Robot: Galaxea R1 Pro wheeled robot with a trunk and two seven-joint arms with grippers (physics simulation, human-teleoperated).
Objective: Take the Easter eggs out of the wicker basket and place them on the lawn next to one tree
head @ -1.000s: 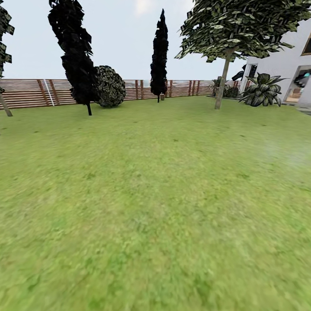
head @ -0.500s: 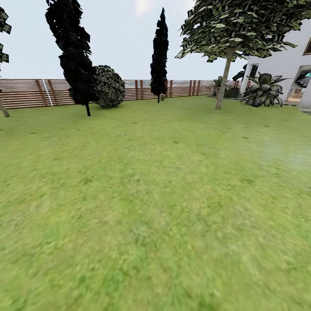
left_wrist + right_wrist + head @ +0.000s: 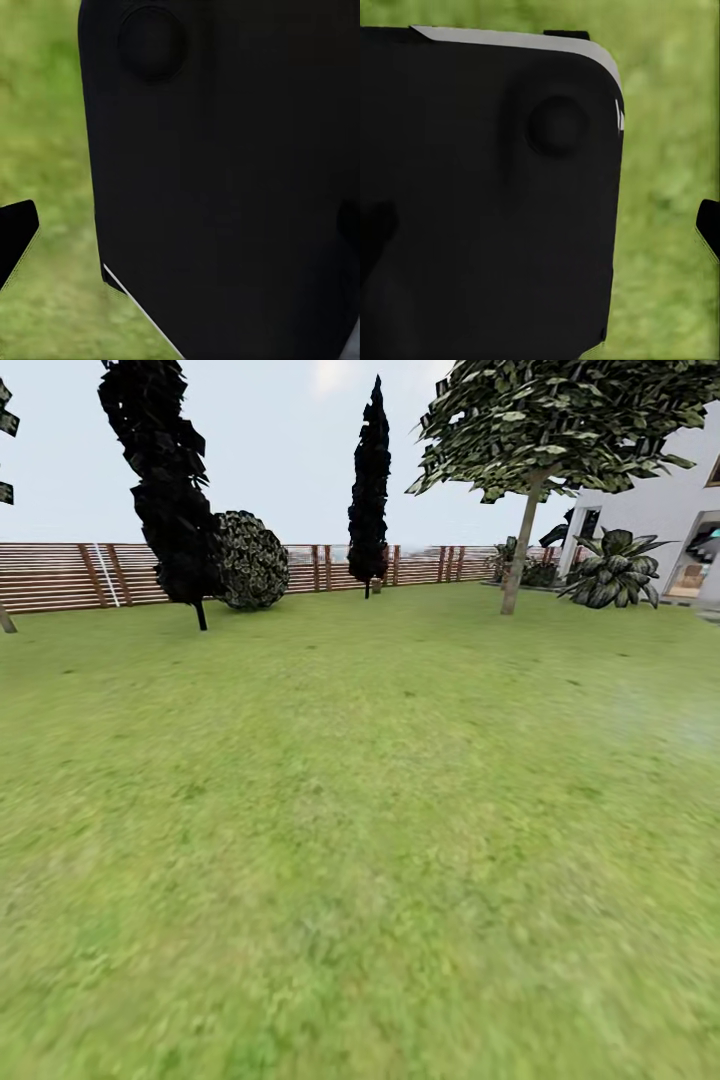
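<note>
The lawn (image 3: 360, 840) is spreading as broad, mottled green grass from the near foreground back to a brown slatted fence (image 3: 60, 575), with a white house (image 3: 665, 500) closing the garden at the far right. On the task's things, the finding is negative: no wicker basket and no Easter eggs are appearing on the stretch of grass that the head view is covering, so where they are lying cannot be stated from here. One candidate tree (image 3: 520, 555) is standing well back near the house, its pale bare trunk rising to a leafy crown; in my judgement the robot is travelling across open grass and not working at anything, which would account for nothing being within reach. Moving outward, a dark columnar tree (image 3: 165, 490) is standing just beside a round shrub (image 3: 252, 560) at the fence, a second dark narrow tree (image 3: 369, 480) is standing farther along it, and a broad-leaved plant (image 3: 612, 568) is sitting against the house wall. The head view is giving the layout; the wrist views are giving none of it. In each, a black housing is blocking most of the picture, with blurred grass beyond, so whether the left or the right claw is parted, closed or carrying an egg cannot be told.
</note>
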